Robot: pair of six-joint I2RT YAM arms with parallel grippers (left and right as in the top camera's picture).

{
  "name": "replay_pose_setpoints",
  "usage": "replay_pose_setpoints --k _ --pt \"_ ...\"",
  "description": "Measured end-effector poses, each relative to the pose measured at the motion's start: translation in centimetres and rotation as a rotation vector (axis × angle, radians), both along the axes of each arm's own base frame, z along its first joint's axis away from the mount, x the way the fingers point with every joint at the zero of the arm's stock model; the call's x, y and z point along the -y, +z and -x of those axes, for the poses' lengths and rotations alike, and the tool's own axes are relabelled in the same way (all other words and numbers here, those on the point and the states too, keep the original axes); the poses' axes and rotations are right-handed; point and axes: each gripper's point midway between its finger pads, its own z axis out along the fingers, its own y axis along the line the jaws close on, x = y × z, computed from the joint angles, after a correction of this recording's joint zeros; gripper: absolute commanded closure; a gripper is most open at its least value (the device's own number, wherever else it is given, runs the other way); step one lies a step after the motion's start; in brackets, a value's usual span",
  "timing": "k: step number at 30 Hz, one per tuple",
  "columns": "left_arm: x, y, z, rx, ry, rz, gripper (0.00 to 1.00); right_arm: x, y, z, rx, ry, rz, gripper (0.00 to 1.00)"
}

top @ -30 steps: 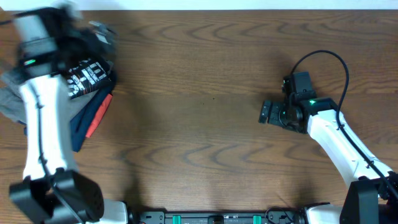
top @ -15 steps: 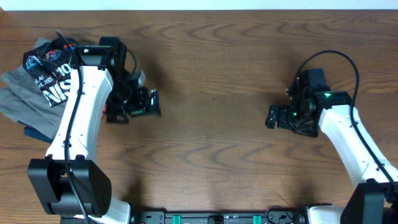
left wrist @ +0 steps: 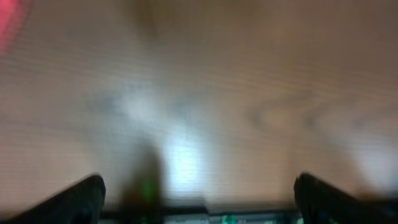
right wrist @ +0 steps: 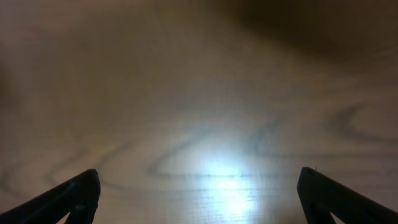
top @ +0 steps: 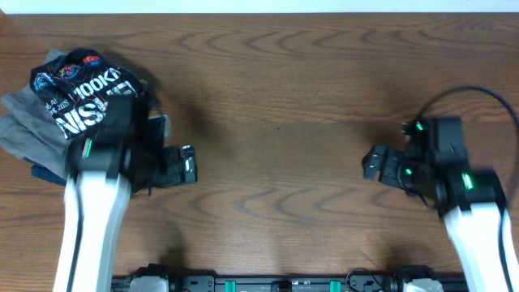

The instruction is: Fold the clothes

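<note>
Above the table, both pairs of fingers (right wrist: 78, 196) spread wide, gripping nothing
Left gripper (top: 188, 165) hangs just right of the jersey, right gripper (top: 373, 164) well apart from it further right; a grey garment (top: 20, 122) lies beneath the jersey, showing at its left

This looks like a robot lab bench. A wood-grain table (top: 276, 97) carries a white left arm (top: 89, 219) and right arm (top: 478, 235). Both rise from a black rail (top: 284, 285) with green connectors at 6 o'clock. A loose cable (top: 474, 90) loops at 3 o'clock, and clothes (top: 85, 101) are piled at 10 o'clock.
</note>
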Motion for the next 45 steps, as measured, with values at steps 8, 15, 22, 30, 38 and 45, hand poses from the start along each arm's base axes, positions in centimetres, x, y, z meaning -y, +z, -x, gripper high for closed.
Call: replay_pose_setpoints --k 8,15,22,30,38,45 --pt "-0.5 6.1 2.8 0.560 0.035 0.014 0.02 2.4 7.0 2.6 0.464 -0.104 0.067 0.01" --pt "-0.8 9.5 5.9 0.769 0.046 0.032 0.02 3.3 8.6 4.3 0.557 -0.145 0.077 0.01" --pt "-0.8 10.0 6.6 0.810 0.048 0.033 0.02 3.5 7.2 5.2 0.492 -0.146 0.090 0.01" --pt "-0.8 10.0 6.6 0.808 0.048 0.033 0.02 3.7 5.2 6.6 0.396 -0.140 0.107 0.01" --pt "-0.8 10.0 6.6 0.808 0.048 0.033 0.02 3.8 5.8 6.7 0.463 -0.143 0.102 0.01" --pt "-0.8 9.8 6.6 0.804 0.048 0.032 0.02 3.1 6.4 5.7 0.746 -0.054 0.123 0.01"
